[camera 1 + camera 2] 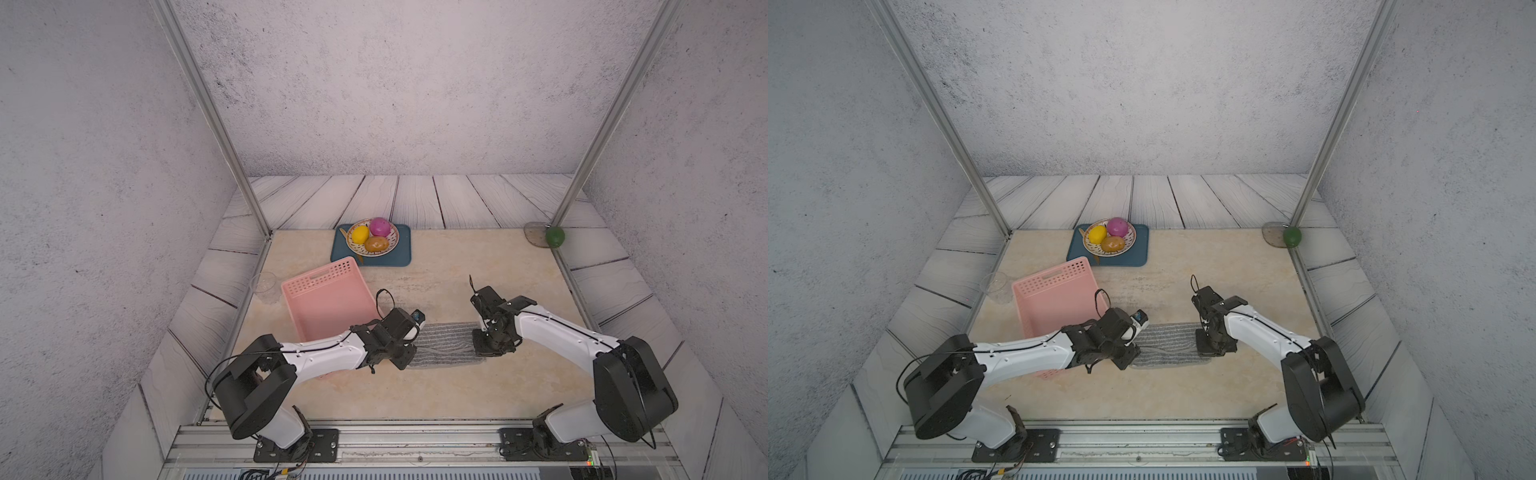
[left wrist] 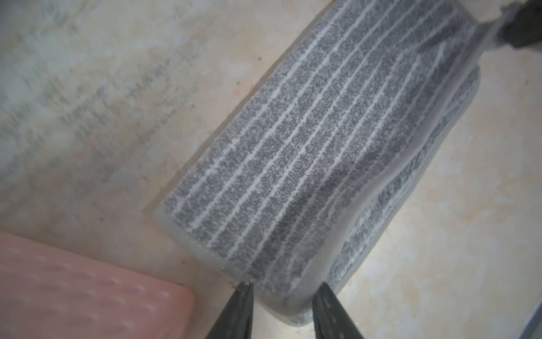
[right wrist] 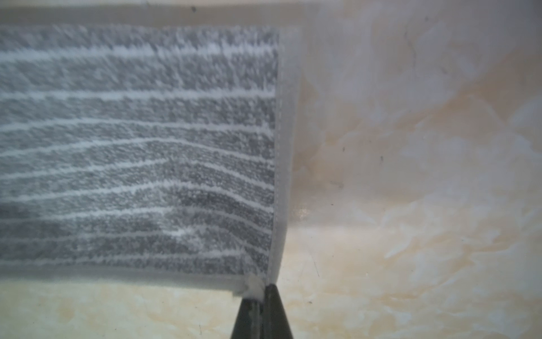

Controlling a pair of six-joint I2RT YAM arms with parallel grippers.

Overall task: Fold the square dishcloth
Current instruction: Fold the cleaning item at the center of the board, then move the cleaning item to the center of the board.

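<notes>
On table (image 1: 457,395): dishcloth (image 1: 444,343), basket (image 1: 320,279) just L of it, tray (image 1: 401,254) behind basket.

Robot test cell dressed as a kitchen: aluminium posts (image 1: 216,124) frame concrete-print wall panels (image 1: 395,83) and plank-print boards (image 1: 415,199); left arm (image 1: 324,353) and right arm (image 1: 552,328) bolted to a front rail (image 1: 415,438); marble-look tabletop (image 1: 457,266) carries household props; fruit bowl (image 1: 395,240), tray (image 1: 399,257), pink basket (image 1: 324,282).

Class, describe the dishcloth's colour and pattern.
Grey with thin white stripes and a pale hem; the dishcloth shows best in the left wrist view.
</notes>
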